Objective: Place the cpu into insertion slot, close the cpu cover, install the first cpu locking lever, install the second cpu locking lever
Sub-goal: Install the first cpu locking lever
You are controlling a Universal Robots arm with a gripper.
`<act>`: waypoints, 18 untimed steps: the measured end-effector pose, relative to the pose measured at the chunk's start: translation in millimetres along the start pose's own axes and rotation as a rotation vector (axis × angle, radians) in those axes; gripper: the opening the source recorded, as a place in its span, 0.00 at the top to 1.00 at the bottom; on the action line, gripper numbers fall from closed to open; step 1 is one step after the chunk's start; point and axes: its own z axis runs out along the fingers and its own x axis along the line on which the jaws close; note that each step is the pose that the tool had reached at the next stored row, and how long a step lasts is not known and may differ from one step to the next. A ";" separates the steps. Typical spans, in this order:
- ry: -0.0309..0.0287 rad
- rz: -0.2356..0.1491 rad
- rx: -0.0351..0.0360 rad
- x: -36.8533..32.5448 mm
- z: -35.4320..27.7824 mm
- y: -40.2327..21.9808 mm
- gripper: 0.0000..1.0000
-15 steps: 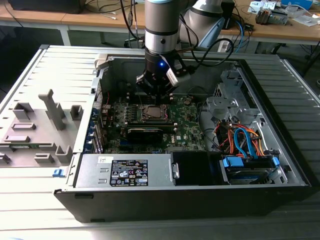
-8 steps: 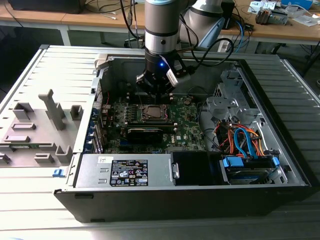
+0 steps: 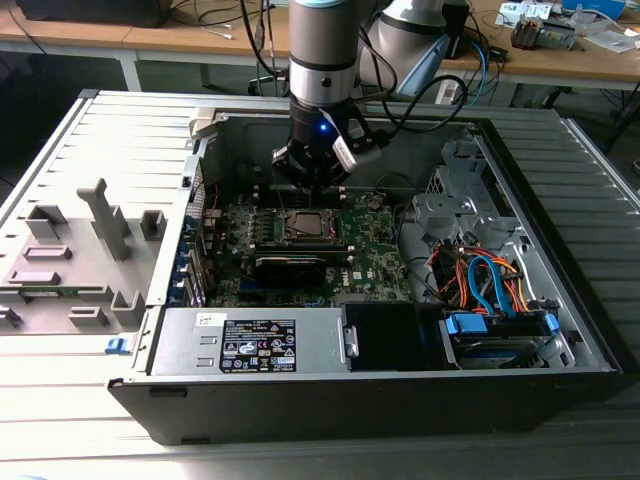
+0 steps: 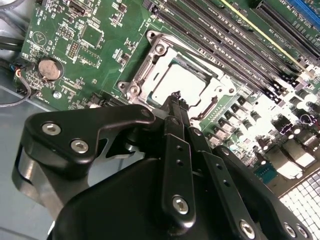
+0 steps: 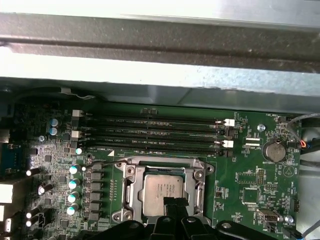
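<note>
Black robot hand [image 4: 176,96] poised over the seated CPU.
Fingers together, tips above the silvery-grey square cpu [image 5: 163,194], inside the silver-rimmed insertion slot [image 5: 131,187], at the slot's 6 o'clock edge in the first wrist view.

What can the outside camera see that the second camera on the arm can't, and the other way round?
Exterior view: the whole computer case, a bundle of orange and blue cables, the grey power supply box and the robot arm reaching down from above.

Second wrist view: a round coin battery on the board, and the long memory slots close up.

Both: the green circuit board, the cpu lying in the insertion slot, and the hand right at the slot.
</note>
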 end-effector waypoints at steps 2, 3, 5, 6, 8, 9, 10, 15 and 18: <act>0.0000 0.000 0.0001 0.0 -2.2 0.0 0.89; 0.0000 0.000 0.0000 -0.1 -2.5 0.0 0.89; -0.0001 0.000 -0.0002 -0.1 -3.1 0.0 0.89; 0.0000 0.000 0.0000 -0.1 -3.3 -0.1 0.89; 0.0000 0.000 -0.0001 -0.1 -3.6 0.0 0.89; 0.0000 0.000 0.0000 -0.1 -3.9 -0.1 0.89; 0.0000 0.000 0.0001 -0.1 -4.1 -0.1 0.89; 0.0001 0.000 0.0001 -0.1 -5.7 -0.1 0.89; 0.0000 0.000 -0.0001 -0.2 -6.6 -0.1 0.89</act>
